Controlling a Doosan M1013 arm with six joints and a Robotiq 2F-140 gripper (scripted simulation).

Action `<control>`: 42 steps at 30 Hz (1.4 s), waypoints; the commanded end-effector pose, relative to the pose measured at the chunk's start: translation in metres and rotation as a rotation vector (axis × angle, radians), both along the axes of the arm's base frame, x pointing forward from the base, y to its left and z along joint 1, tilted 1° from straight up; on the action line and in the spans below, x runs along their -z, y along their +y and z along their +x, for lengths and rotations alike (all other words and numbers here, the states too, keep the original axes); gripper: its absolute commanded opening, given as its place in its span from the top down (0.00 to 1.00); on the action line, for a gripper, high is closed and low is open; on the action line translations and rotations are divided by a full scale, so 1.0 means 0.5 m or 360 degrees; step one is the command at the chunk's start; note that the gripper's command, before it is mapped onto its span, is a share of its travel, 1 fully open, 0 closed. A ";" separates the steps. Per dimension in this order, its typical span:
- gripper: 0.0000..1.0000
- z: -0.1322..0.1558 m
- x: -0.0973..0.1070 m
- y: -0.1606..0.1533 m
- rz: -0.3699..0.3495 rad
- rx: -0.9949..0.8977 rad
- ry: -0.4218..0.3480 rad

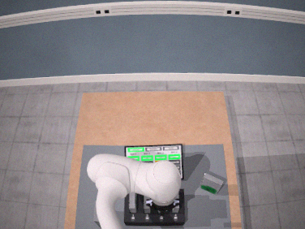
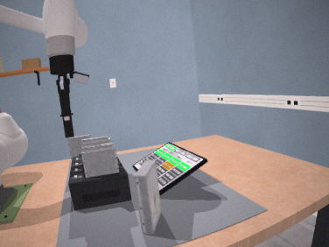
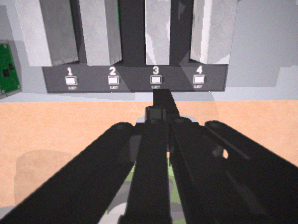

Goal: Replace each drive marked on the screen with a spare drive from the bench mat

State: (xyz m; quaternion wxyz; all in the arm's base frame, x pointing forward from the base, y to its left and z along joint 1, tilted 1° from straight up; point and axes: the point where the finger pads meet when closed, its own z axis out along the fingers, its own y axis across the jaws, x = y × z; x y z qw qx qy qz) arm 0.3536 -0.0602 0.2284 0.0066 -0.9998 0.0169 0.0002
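The hand [image 1: 163,204] [image 2: 68,135] [image 3: 161,102] is clenched with nothing in it, above the robot-side edge of the dock [image 1: 154,222] [image 2: 101,194] [image 3: 135,87]. Four upright drives [image 2: 101,162] [image 3: 157,37] occupy the bays. One loose drive [image 1: 212,181] [image 2: 149,201] stands well apart on the mat [image 1: 97,150] [image 2: 219,210] [image 3: 265,50], near its side edge; another [image 3: 9,70] lies beyond bay 1. Open mat separates each from the dock. The tilted screen [image 1: 182,162] [image 2: 168,168] shows one orange tile. The wooden surface [image 1: 154,118] [image 2: 267,175] [image 3: 100,125] borders the mat; blue walls [image 1: 154,45] [image 2: 262,52] and grey floor tiles [image 1: 32,142] surround it.
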 end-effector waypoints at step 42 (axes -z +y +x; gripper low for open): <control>0.90 0.003 0.151 0.005 0.0000 0.0001 -0.0001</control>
